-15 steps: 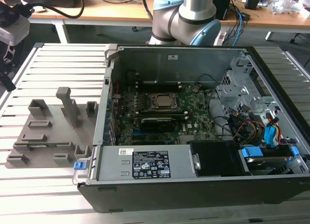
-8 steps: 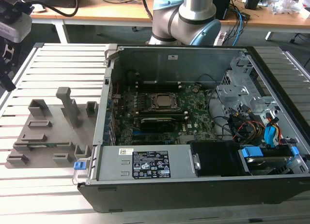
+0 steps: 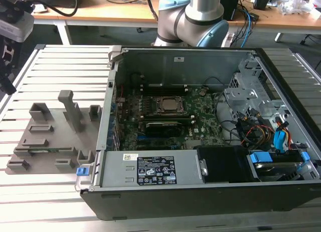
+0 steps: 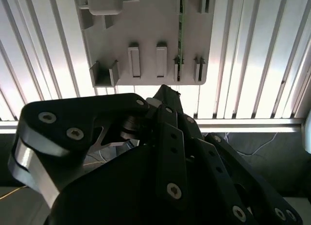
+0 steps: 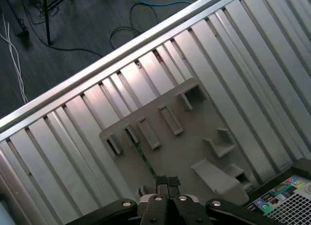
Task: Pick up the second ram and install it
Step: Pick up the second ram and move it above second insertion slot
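Observation:
The second ram [image 5: 144, 156] is a thin green stick standing on edge in a slot of the grey holder [image 5: 194, 132]. It also appears as a narrow green line [image 4: 180, 35] in the second wrist view. My gripper [image 5: 167, 182] hangs well above the holder with its fingertips pressed together and nothing between them. In the first wrist view, the tips line up with one end of the stick. The second wrist view has the dark gripper [image 4: 165, 94] body covering the near part of the scene. The arm's tool head [image 3: 12, 26] sits at the exterior view's upper left, above the holder [image 3: 55, 137].
An open computer case [image 3: 200, 192] stands to the exterior view's right of the holder, with a green motherboard [image 3: 165, 117], processor socket, cables and blue drive brackets inside. Everything rests on a slatted metal table [image 3: 60, 56]. Its edge rail [image 5: 121, 55] and the floor with cables lie beyond.

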